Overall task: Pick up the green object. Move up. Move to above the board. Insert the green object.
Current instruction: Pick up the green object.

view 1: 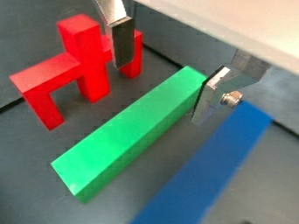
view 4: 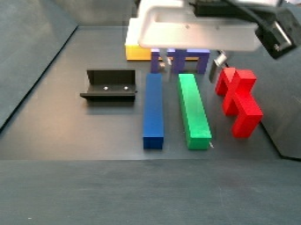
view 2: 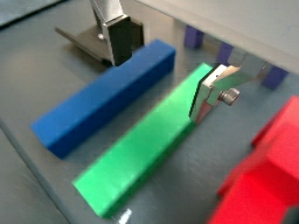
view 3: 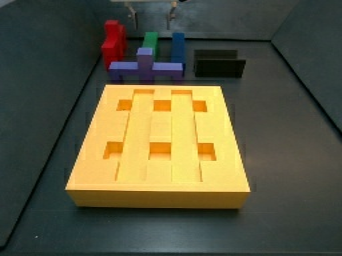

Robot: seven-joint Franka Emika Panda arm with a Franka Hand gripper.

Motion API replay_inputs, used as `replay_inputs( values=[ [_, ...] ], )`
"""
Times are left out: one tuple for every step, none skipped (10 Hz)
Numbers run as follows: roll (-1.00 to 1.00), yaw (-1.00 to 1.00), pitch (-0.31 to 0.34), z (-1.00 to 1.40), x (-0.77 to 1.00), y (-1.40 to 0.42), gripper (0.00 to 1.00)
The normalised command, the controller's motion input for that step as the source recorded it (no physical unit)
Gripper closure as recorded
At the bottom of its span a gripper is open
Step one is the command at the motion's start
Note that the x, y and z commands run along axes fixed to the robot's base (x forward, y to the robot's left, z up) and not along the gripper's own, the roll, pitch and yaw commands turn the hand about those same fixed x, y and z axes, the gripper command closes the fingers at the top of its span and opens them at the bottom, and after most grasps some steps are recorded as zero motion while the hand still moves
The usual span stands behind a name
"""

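The green object is a long green bar lying flat on the dark floor between the blue bar and the red stepped block. It also shows in a wrist view and in both side views. My gripper is open and empty, with one finger on each side above the bar's far end; it also shows in a wrist view. The fingers do not touch the bar. The yellow-orange board with six square holes lies flat apart from the bars.
A purple piece stands at the far ends of the bars. The black fixture stands beside the blue bar. The red block lies close on the green bar's other side. Dark walls ring the floor.
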Motion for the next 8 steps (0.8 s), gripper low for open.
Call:
replay_inputs(
  values=[
    [-0.01,0.00,-0.364,-0.37,-0.14,0.06,0.00],
    [0.02,-0.02,-0.310,-0.53,-0.12,0.00,0.00],
    [0.00,-0.03,-0.261,-0.45,0.00,0.04,0.00],
    [0.00,-0.05,-0.204,-0.35,0.00,0.07,0.00],
    [0.00,-0.07,-0.120,-0.29,0.00,0.09,0.00],
    [-0.01,-0.08,-0.069,-0.16,0.00,0.10,0.00],
    [-0.04,-0.02,-0.004,0.00,0.00,0.11,0.00],
    [-0.04,-0.01,-0.006,0.00,0.00,0.08,0.00]
  ],
)
